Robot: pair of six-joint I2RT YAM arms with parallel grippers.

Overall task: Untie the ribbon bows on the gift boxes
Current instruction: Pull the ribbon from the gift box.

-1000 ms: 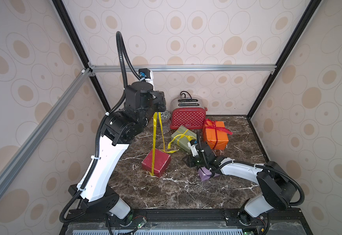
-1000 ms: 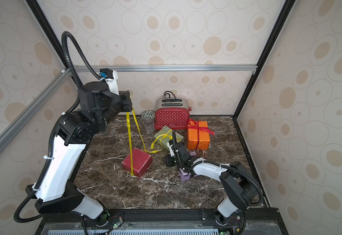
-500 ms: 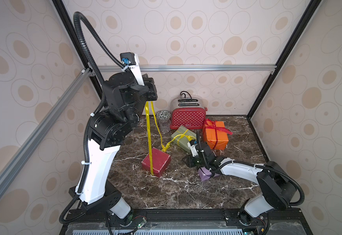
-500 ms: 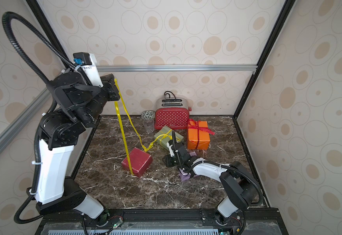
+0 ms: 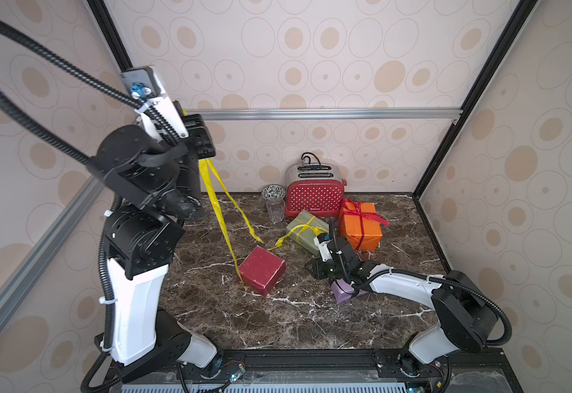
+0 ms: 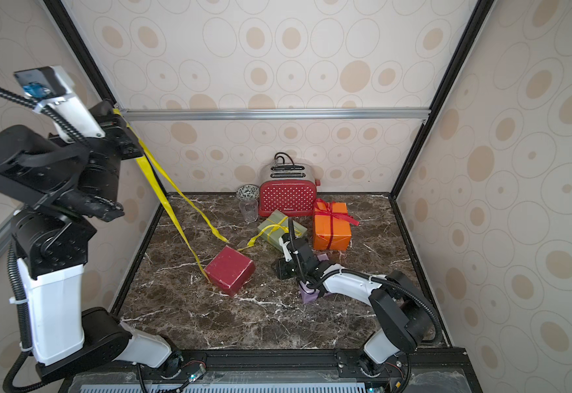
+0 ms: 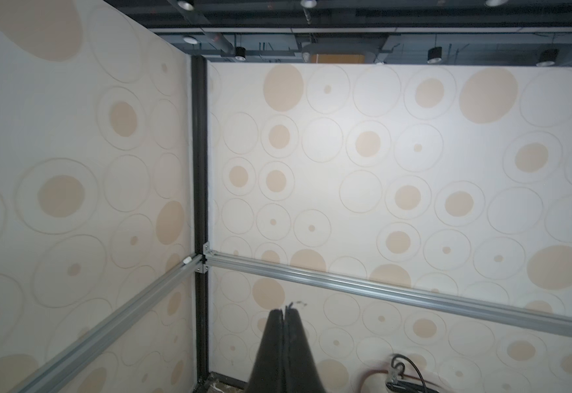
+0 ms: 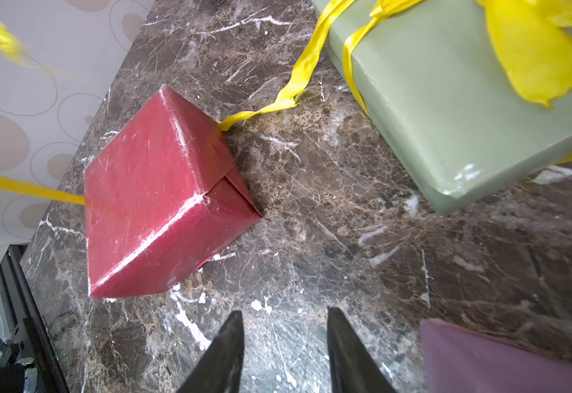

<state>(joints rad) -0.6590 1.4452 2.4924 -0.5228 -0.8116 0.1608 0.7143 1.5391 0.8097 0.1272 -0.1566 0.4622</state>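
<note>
Left gripper [image 7: 285, 314]: raised high near the rear-left corner post, well above the brown marble tabletop [image 5: 278, 323]. The wrist view shows its black fingers pressed together with no gap. In both top views a bright yellow satin ribbon [image 5: 209, 185] hangs out of it, so it is clenched on that ribbon.

One strand runs taut, slanting down to the lower left edge of the dark red paper-wrapped box [image 5: 262, 268]. The second strand hangs slack, with its end in the air above the marble. The box's top face shows plain paper.

At the back wall stand a small patterned bowl [image 5: 273, 192], a clear drinking glass [image 5: 275, 211] just in front of it, and a red white-dotted toaster [image 5: 313, 197] beside both.

The olive green wrapped box [image 8: 448, 119] lies in front of the toaster. A second yellow ribbon [image 8: 533, 51] is knotted across its top. One tail trails over the marble and reaches the dark red box's rear corner.

Right gripper [image 8: 284, 335]: low over bare marble, between the dark red box and the lilac purple wrapped box [image 5: 342, 292]. Its fingers are spread apart with nothing between them. The lilac box sits partly under the right wrist, and I cannot make out its ribbon.

The bright orange wrapped box [image 5: 371, 233] is farthest right, just beside the toaster. A red ribbon [image 5: 361, 209] is tied in a bow on top.
</note>
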